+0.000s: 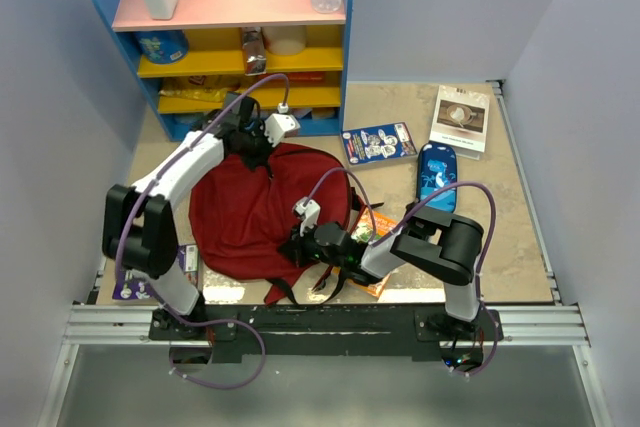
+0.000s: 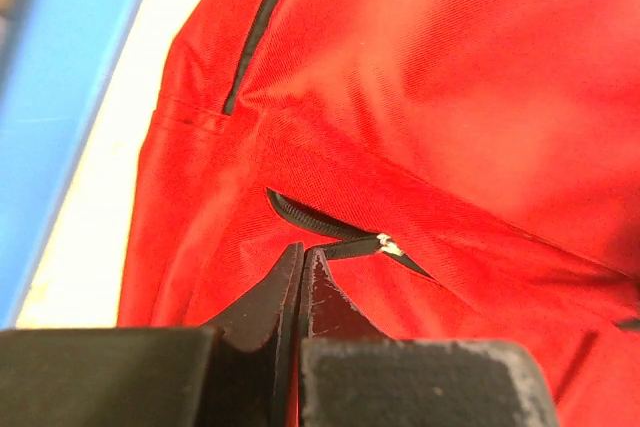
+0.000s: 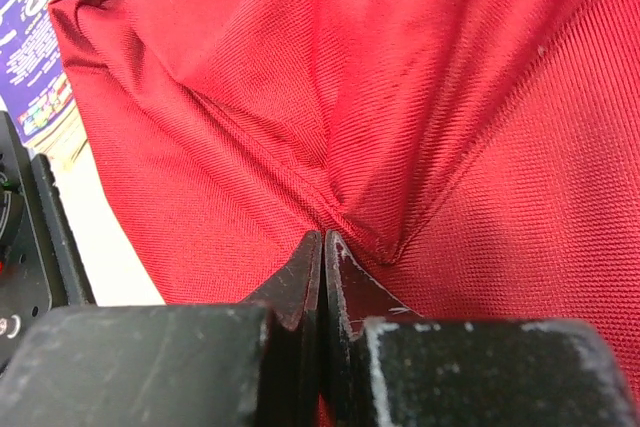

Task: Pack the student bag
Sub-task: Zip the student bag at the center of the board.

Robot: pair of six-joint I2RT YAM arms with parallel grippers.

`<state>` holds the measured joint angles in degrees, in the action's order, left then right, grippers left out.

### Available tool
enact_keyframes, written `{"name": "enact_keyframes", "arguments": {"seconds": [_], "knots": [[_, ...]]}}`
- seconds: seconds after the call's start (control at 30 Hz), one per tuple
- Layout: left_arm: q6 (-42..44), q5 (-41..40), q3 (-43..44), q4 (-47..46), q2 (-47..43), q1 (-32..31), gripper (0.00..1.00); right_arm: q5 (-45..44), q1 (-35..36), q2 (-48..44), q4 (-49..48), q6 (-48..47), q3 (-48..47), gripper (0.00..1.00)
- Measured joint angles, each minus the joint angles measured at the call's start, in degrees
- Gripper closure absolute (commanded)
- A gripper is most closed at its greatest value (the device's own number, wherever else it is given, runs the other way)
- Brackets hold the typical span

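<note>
Red student bag (image 3: 450,97) cloth is pinched in the closed right hand (image 3: 322,240).

left arm (image 1: 190,162) reaches forward, left gripper (image 2: 303,252) closed tight (tips together). right arm (image 1: 440,242) folds inward, leftward, right gripper (image 3: 323,239) pinching a fold of the student bag (image 3: 300,97).

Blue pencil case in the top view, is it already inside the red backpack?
No, the blue pencil case lies on the table to the right of the red backpack, fully outside it.
</note>
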<state>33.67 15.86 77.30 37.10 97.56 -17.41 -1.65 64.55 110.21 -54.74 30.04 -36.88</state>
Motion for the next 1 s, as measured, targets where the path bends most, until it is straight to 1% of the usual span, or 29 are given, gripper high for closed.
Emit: {"name": "enact_keyframes", "arguments": {"seconds": [0.1, 0.2, 0.3, 0.33, 0.4, 0.43, 0.47, 0.53, 0.6, 0.63, 0.7, 0.73, 0.8, 0.83, 0.87, 0.9, 1.0], "knots": [[0.09, 0.81, -1.84, 1.11, -6.10, 0.00, 1.00, 0.55, 0.00, 0.00, 0.00, -0.07, 0.00, 1.00], [0.00, 0.15, -2.34, 1.16, -8.39, 0.00, 1.00, 0.63, 0.22, 0.00, -0.26, -0.26, 0.24, 1.00], [-0.02, 0.07, -2.21, 0.74, -6.73, 0.02, 1.00, 0.63, 0.59, -0.26, -0.22, -0.55, 0.55, 0.87], [-0.02, 0.28, -2.08, 0.70, -5.62, 0.02, 1.00, 0.66, 0.79, -0.81, 0.15, -0.66, 0.87, 0.74], [-0.02, 0.81, -1.97, 0.72, -3.65, 0.02, 1.00, 0.39, 1.33, -2.51, 1.73, -0.96, 1.77, 0.59], [-0.02, 0.98, -2.01, 0.70, -3.13, 0.02, 1.00, 0.33, 1.57, -3.54, 2.67, -1.25, 2.08, 0.48], [-0.02, 1.31, -2.36, 0.31, -2.89, 0.02, 1.00, 0.00, 2.01, -5.18, 4.63, -1.62, 2.27, 0.43], [0.04, 1.38, -3.69, -1.09, -3.30, 0.02, 1.00, -0.85, 2.73, -8.28, 7.74, -2.49, 2.29, 0.40], [0.04, 1.36, -5.01, -2.36, -3.72, 0.04, 1.00, -2.05, 3.26, -10.25, 10.69, -3.56, 1.49, 0.41], [0.04, 1.36, -5.44, -2.73, -3.74, 0.04, 1.00, -2.62, 3.32, -10.47, 11.63, -4.09, 0.74, 0.45], [0.04, 1.38, -5.95, -3.43, -3.74, 0.04, 1.00, -4.52, 3.37, -10.21, 13.90, -5.27, -1.86, 0.49], [0.04, 1.38, -5.97, -3.52, -3.74, 0.04, 1.00, -5.25, 3.37, -10.10, 14.32, -5.75, -2.56, 0.55], [0.04, 1.40, -5.97, -4.13, -4.02, 0.07, 1.00, -7.10, 3.34, -10.08, 14.34, -6.67, -3.30, 0.64], [0.02, 1.46, -5.97, -4.31, -4.20, 0.07, 1.00, -8.24, 3.30, -10.08, 13.84, -7.15, -3.34, 0.72], [0.02, 1.55, -5.97, -4.44, -4.46, 0.07, 1.00, -9.38, 3.26, -10.08, 13.40, -7.50, -3.32, 0.77], [0.02, 1.68, -5.97, -4.50, -4.66, 0.07, 1.00, -10.29, 3.26, -10.08, 12.79, -7.96, -3.30, 0.85], [0.04, 1.95, -6.45, -4.83, -5.09, 0.07, 1.00, -12.44, 3.19, -10.32, 10.08, -8.96, -2.54, 0.92]]}}
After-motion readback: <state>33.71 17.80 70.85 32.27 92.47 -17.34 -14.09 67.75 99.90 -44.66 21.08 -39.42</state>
